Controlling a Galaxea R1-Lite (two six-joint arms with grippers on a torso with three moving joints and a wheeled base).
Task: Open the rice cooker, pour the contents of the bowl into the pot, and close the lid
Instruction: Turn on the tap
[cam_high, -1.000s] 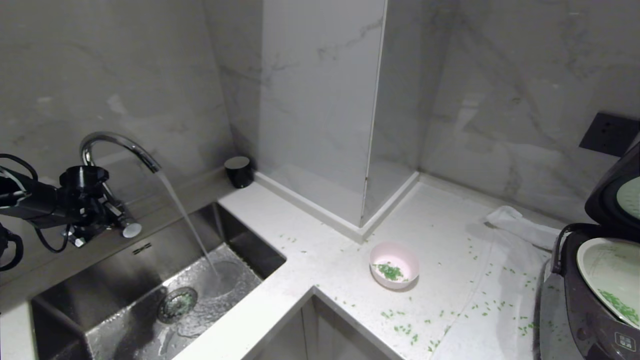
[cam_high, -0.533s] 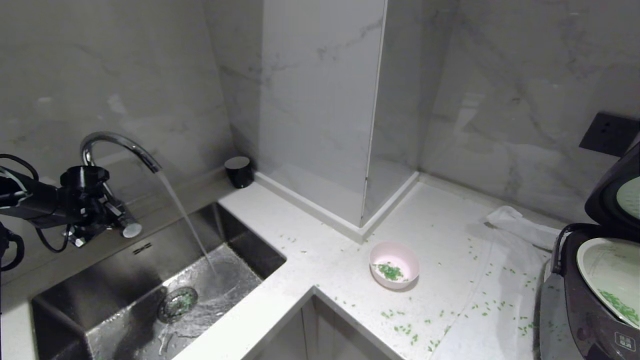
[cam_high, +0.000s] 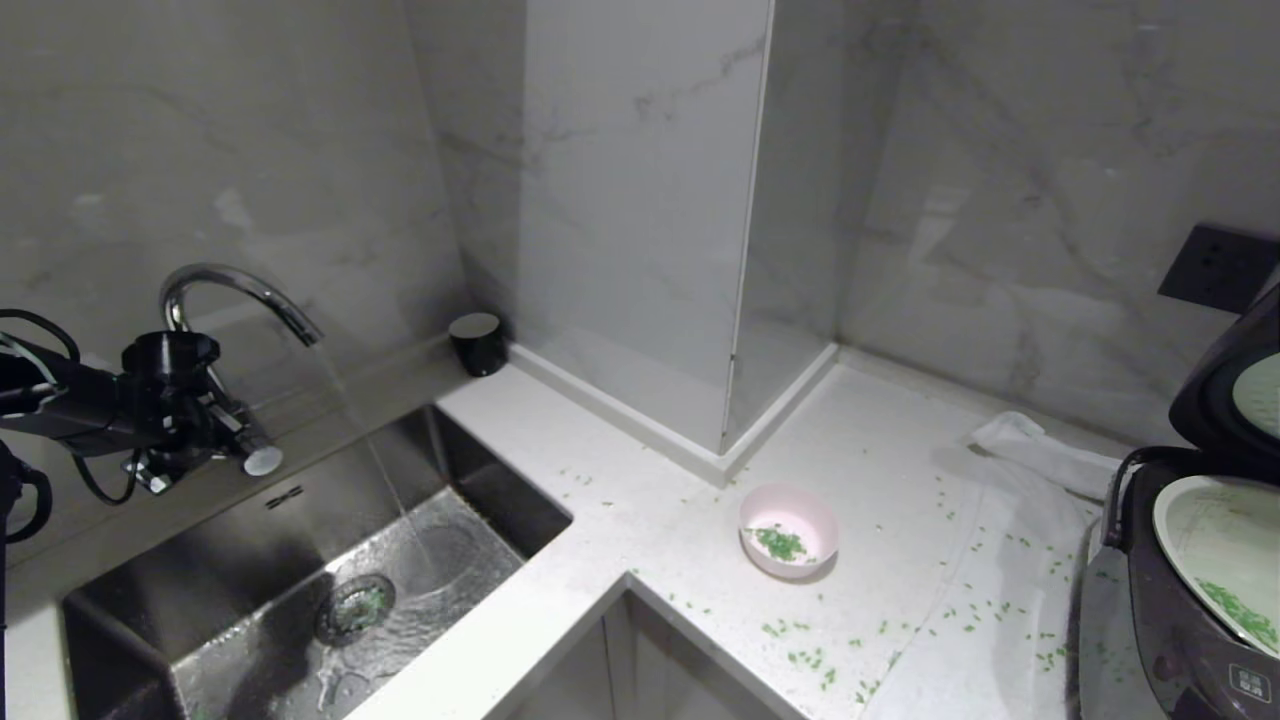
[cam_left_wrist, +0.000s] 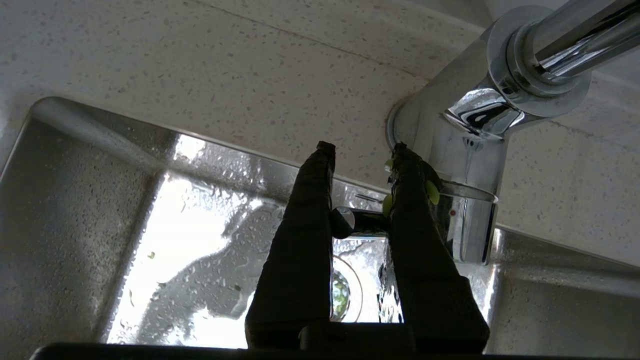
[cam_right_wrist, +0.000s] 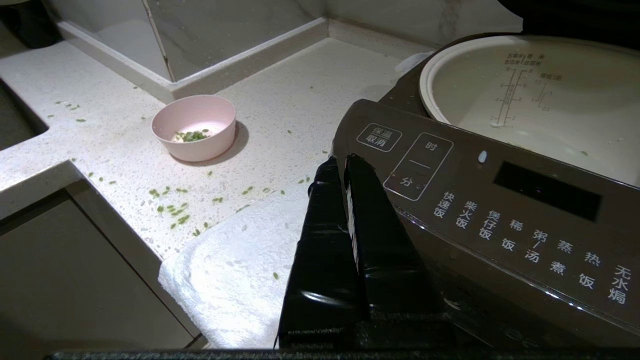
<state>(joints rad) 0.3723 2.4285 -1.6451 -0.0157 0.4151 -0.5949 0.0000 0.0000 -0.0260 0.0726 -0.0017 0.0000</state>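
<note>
Head view: left pincer on the tap, cooker waiting open.

Biggest first: the counter (cam_high: 690, 520) wraps round the sink (cam_high: 300, 600), only a thin stream falling from the faucet (cam_high: 235, 290). At far right, the rice cooker (cam_high: 1180, 620) sits on a white towel (cam_right_wrist: 235, 270), its lid (cam_high: 1230, 390) tipped up, so the pot (cam_right_wrist: 540, 95) lies exposed, green bits inside. The left pincer (cam_left_wrist: 362, 150), nearly closed, has the tap lever (cam_left_wrist: 357, 222) pinched between its fingers, likely shutting off water. The right pincer (cam_right_wrist: 340, 162) hangs fully closed and empty before the cooker's panel. The bowl (cam_high: 788, 530) stands mid-counter, some contents of the bowl (cam_high: 780, 543) left; more lie scattered about.
</note>
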